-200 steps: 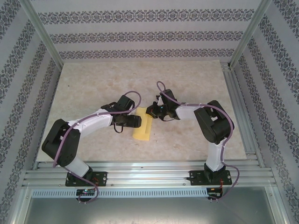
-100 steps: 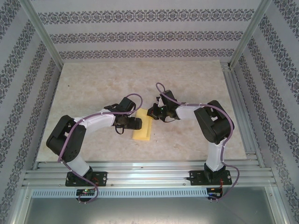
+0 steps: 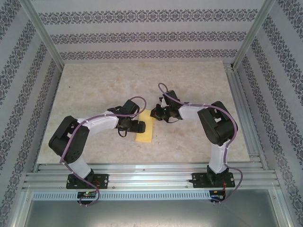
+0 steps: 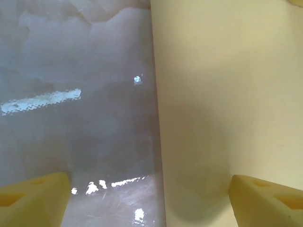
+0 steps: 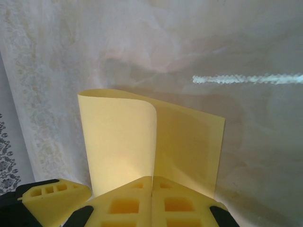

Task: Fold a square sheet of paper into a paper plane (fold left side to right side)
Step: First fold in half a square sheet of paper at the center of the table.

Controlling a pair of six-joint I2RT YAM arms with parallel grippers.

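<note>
Your left jaws had edged right, wide open over the mustard-yellow square sheet of paper (image 3: 145, 134), doubled over and pinched in your right jaws; later folds remained.

Spread jaws straddle the edge of the paper (image 4: 227, 85).

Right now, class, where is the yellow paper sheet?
In the top view the paper sheet lies centrally, between the left pincer at its left edge and the right pincer at its far end.
</note>
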